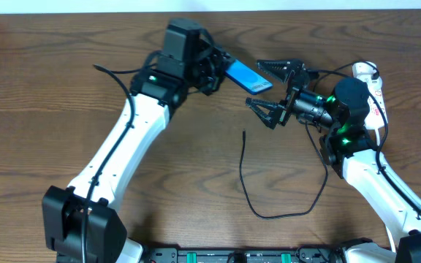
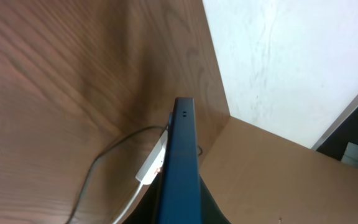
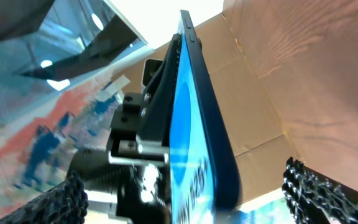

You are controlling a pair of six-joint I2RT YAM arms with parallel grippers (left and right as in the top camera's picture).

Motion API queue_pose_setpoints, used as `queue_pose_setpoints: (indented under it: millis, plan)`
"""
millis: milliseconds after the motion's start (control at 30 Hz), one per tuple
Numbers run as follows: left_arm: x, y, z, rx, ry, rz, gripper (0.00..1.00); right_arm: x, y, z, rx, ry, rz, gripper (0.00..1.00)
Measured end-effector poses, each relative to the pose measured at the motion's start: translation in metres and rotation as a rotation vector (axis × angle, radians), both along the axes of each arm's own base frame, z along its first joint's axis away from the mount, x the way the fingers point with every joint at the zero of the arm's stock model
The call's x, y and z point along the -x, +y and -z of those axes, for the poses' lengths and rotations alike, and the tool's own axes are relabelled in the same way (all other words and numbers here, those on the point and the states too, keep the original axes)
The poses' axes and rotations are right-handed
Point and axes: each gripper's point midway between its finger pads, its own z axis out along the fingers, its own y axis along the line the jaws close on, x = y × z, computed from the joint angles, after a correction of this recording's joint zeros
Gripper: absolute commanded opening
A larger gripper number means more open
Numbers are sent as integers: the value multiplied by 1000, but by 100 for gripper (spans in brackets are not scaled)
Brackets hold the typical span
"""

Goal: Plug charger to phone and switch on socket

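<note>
Overhead | I saw left gripper (image 1: 224, 71) clenched on phone (image 1: 248, 76), long axis toward right gripper (image 1: 254, 84), spread empty | charger (image 1: 242, 161) tip lay on surface (image 1: 50, 109), nearer right arm.

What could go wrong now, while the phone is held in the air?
The left gripper holds the phone by one end only; the open right gripper around its free end could knock it loose. The charger lies on the table, in neither gripper; its thin tip may be hard to grasp.

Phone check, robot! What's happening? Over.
Left gripper shut on phone, in the air. Right gripper open, empty, facing phone. Charger loose on table, not plugged.
</note>
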Motion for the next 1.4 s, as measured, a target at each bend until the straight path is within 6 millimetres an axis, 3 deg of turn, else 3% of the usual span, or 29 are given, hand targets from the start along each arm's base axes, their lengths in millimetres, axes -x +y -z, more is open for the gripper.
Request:
queue_pose_setpoints:
  millis: [333,633,1033,1400]
  plan:
    - [-15,56,-11,36,-76,88,7,2,-7,5,138,-236,-38,99]
    - [-4,96,-31,75,-268,309,7,7,-8,32,300,-371,-86,99]
    - [19,112,-58,157,-493,514,7,16,-10,61,441,-447,-145,99]
    - [24,112,-63,163,-550,557,6,21,-14,95,599,-315,-161,99]
